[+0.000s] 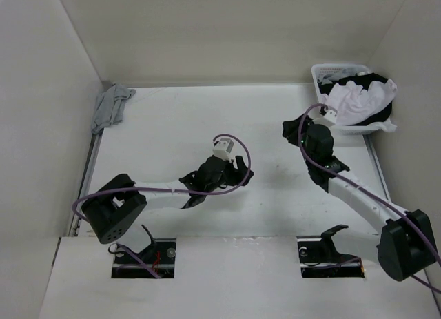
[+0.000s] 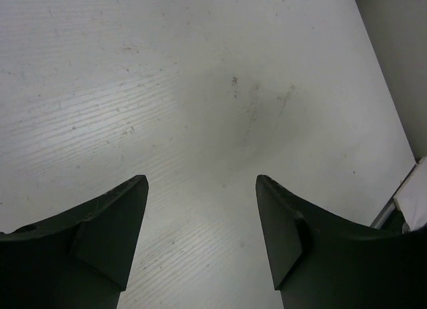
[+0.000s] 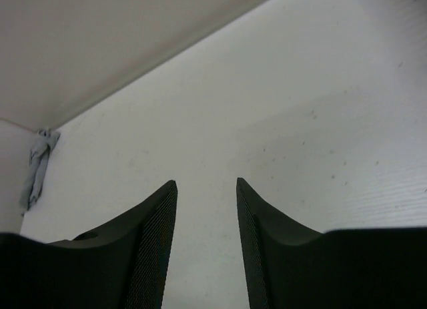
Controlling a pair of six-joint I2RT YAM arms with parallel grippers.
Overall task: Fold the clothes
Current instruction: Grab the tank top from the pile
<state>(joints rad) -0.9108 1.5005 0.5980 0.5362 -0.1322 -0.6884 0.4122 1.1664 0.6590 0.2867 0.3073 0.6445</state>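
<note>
The white tank top (image 1: 353,103) lies bunched in the basket (image 1: 322,74) at the far right corner of the tabletop (image 1: 172,126), and part of it spills over the basket's near rim. A black garment (image 1: 377,82) lies with it in the basket, at its far side. The right hand (image 1: 292,130) hovers over bare tabletop just left of the basket's near-left corner, not touching the basket or the tank top; in the right wrist view its fingers (image 3: 150,229) stand apart with nothing between them. The left hand (image 1: 238,166) is well to the left of the basket, near the middle of the tabletop, and its fingers (image 2: 117,215) are spread wide over the bare surface, holding nothing. A grey cloth (image 1: 110,105) lies crumpled in the far left corner, well apart from the basket.
</note>
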